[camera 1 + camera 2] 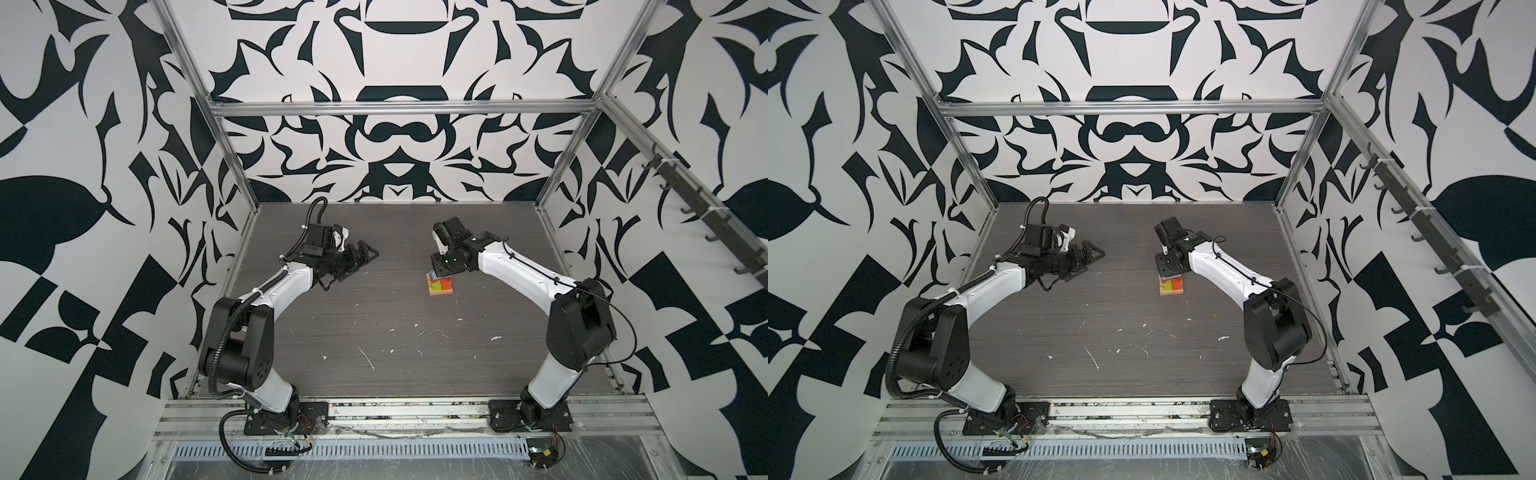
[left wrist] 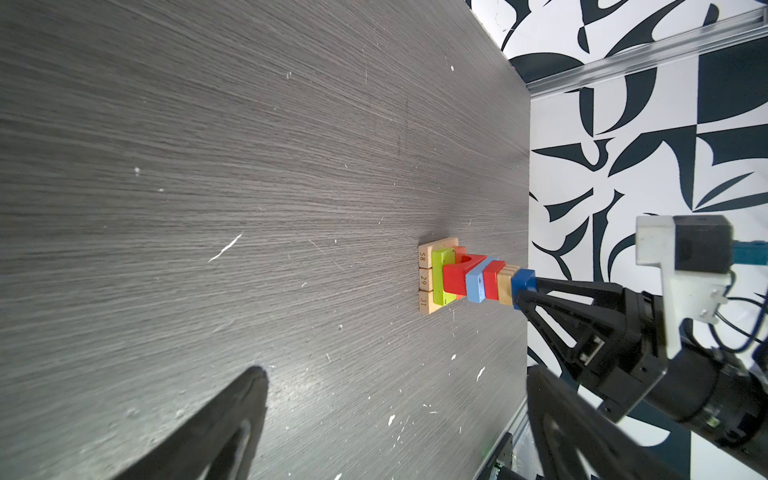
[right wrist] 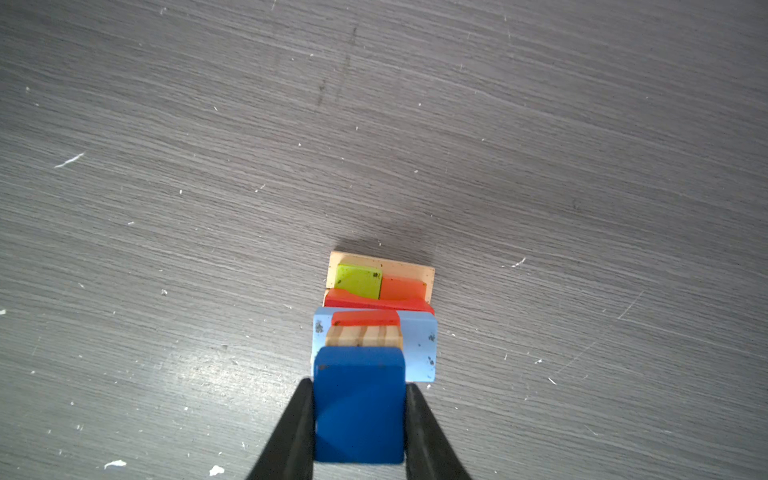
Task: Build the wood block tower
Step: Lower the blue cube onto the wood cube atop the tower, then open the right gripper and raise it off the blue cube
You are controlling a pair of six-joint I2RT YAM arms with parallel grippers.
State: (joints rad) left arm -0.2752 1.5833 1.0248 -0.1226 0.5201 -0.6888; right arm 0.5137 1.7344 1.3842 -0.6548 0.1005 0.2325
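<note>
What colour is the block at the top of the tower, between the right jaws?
Dark blue: the cube shows clearest in the right wrist view.

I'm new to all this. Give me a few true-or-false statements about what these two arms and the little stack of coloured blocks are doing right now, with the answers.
1. The right gripper is shut on the dark blue wooden cube at the top of the wood block tower. True.
2. The left gripper holds a red block. False: it is open, empty, away from the tower.
3. Tan wooden planks form the tower's base on the grey table. True.
4. The lime green block is the top piece. False: it sits just above the base.
</note>
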